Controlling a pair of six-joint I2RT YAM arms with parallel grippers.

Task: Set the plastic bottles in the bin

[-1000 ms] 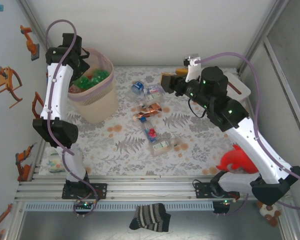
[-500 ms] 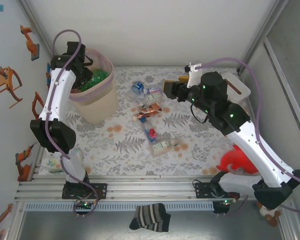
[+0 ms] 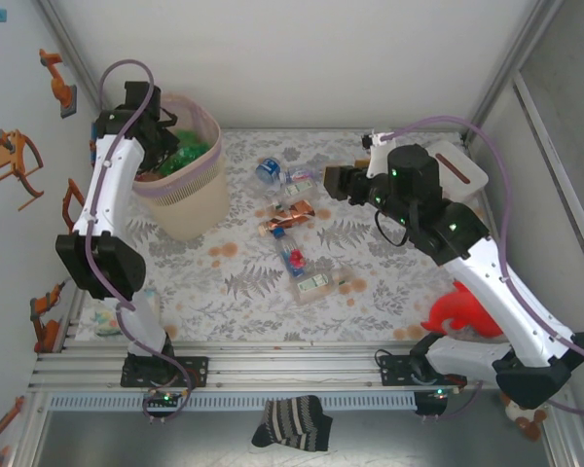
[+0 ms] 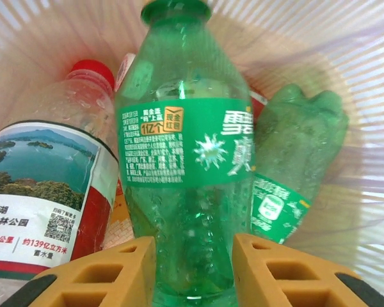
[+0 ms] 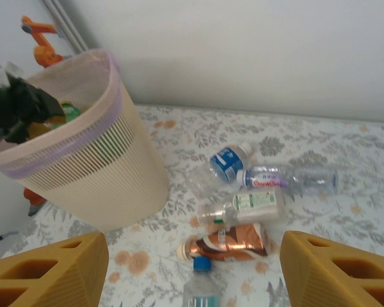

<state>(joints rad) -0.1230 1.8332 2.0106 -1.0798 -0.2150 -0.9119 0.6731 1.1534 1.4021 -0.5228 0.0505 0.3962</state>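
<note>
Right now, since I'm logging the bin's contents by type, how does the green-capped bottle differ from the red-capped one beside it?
The green-capped bottle is tinted green plastic; the red-capped bottle is clear. The green-capped bottle's label is a green band with white characters; the red-capped bottle's shows a lake landscape above a red strip. Both lie inside the pale pink bin.

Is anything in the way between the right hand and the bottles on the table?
No, nothing I can see. The right hand is open, and the blue-capped bottle and the brown-labelled bottle lie just ahead of it on the flowery table, with nothing between.
</note>
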